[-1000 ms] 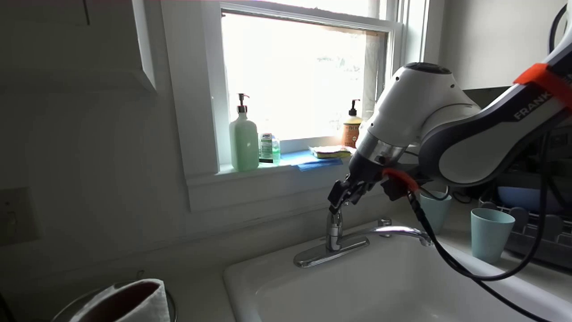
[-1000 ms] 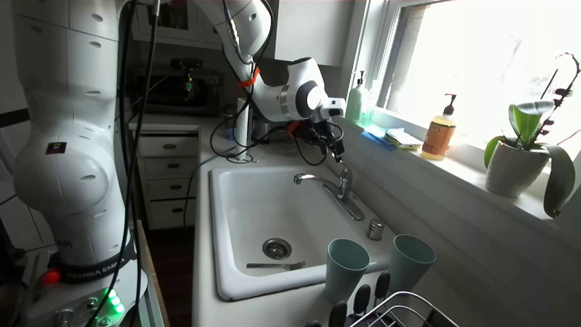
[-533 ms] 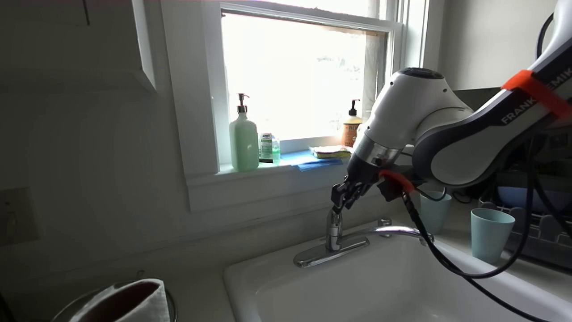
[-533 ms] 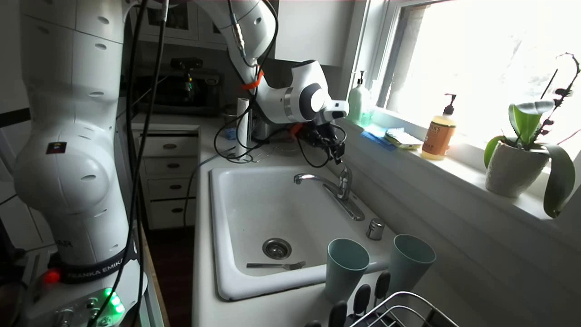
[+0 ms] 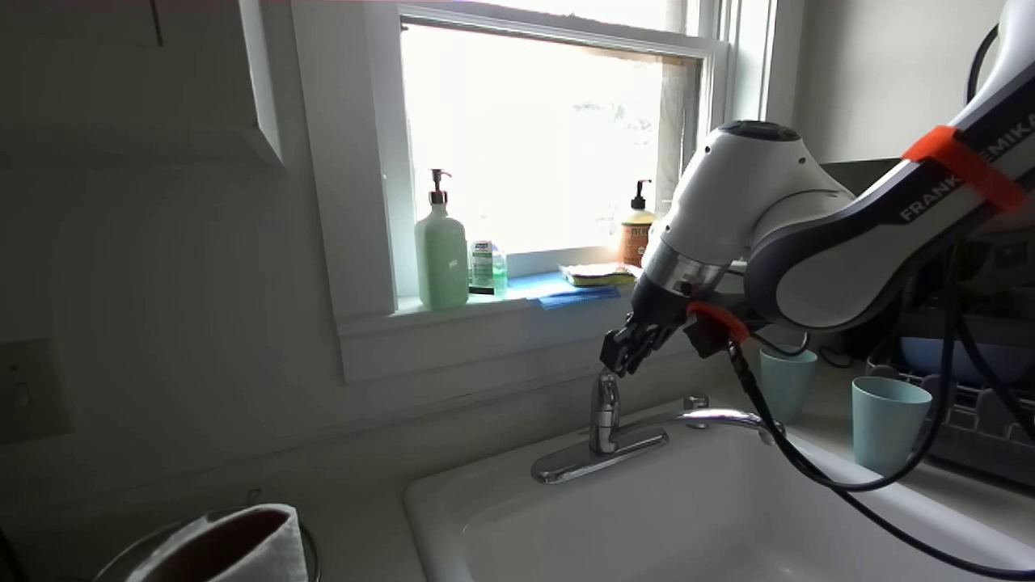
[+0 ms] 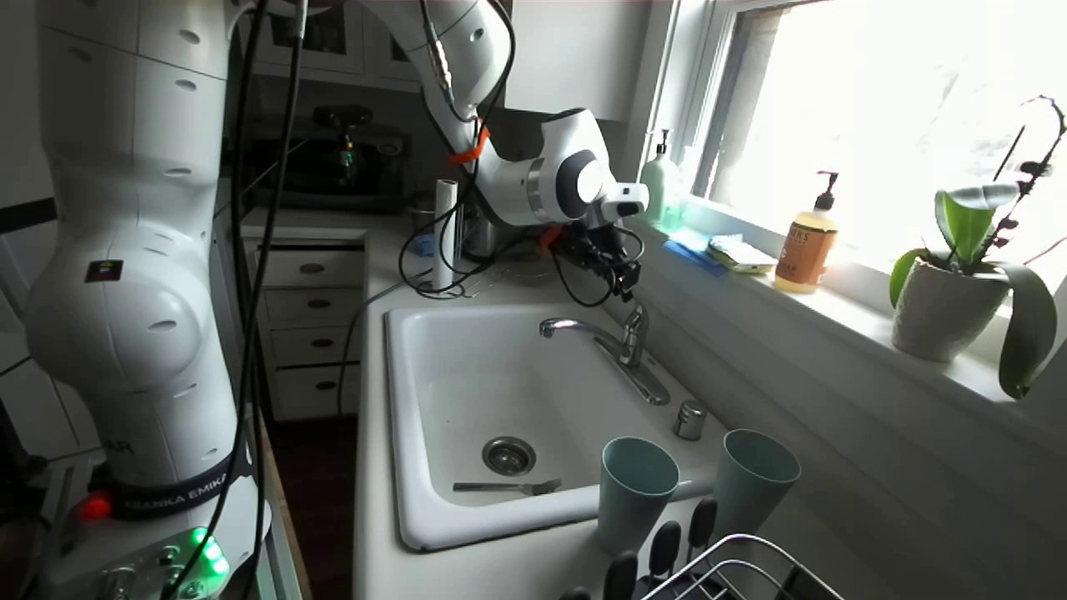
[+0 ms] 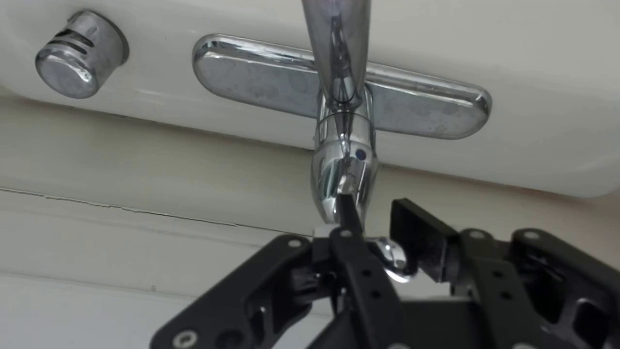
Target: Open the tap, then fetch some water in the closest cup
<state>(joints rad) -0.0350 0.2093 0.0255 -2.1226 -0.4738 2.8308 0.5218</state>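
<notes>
tap [image 5: 605, 428] just below parted jaws

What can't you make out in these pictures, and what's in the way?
Tap lever: in the wrist view, a finger of the gripper covers part, so contact is unclear.
Spout: its tip lies beyond the wrist view's top edge.
Dish rack: cut off by picture edges in both exterior views.
Orange-labelled pump bottle: small print too blurred in both exterior views.
</notes>
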